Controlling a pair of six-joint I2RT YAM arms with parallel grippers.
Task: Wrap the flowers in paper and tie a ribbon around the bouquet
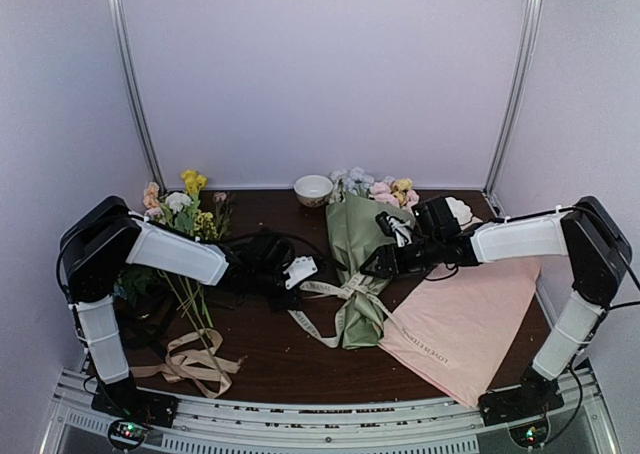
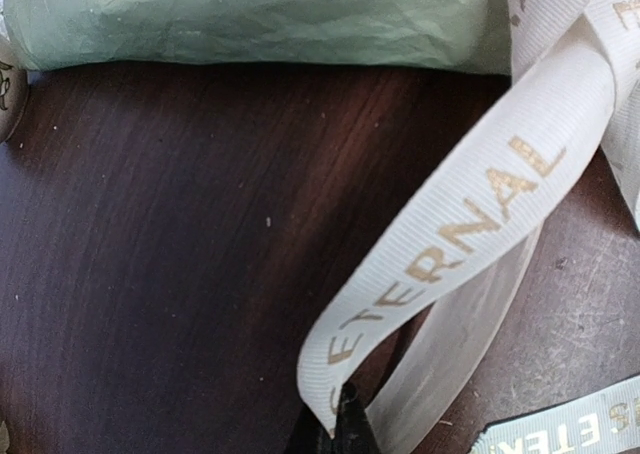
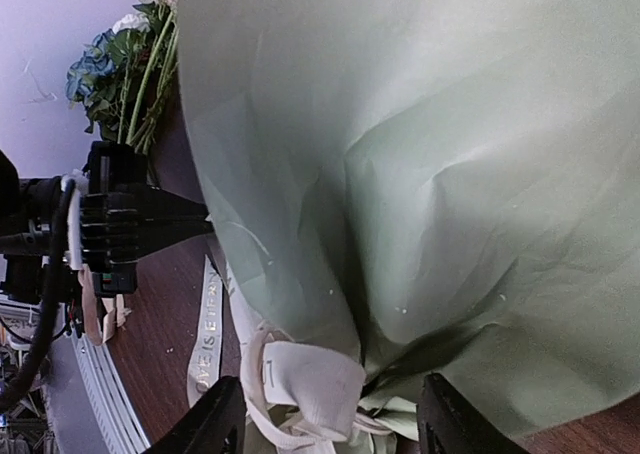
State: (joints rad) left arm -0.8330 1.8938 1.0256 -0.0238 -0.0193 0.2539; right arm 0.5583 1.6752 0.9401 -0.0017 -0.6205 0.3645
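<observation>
Your left gripper (image 2: 344, 429) pinches the cream-white lettered ribbon (image 2: 470, 224); your right gripper (image 3: 325, 419) stands open astride its knot (image 3: 305, 389) on the tapered olive-green paper bouquet (image 1: 352, 236), centred on the dark bench (image 1: 270, 352), blooms (image 1: 385, 187) toward the far edge.

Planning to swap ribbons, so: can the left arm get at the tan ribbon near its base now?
Not readily, it seems: the left gripper is shut on the cream ribbon, and loose flower stems lie across the tan ribbon.

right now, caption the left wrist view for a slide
Left gripper pinching a cream lettered ribbon beside the olive-green paper bouquet on a dark wooden table
</observation>
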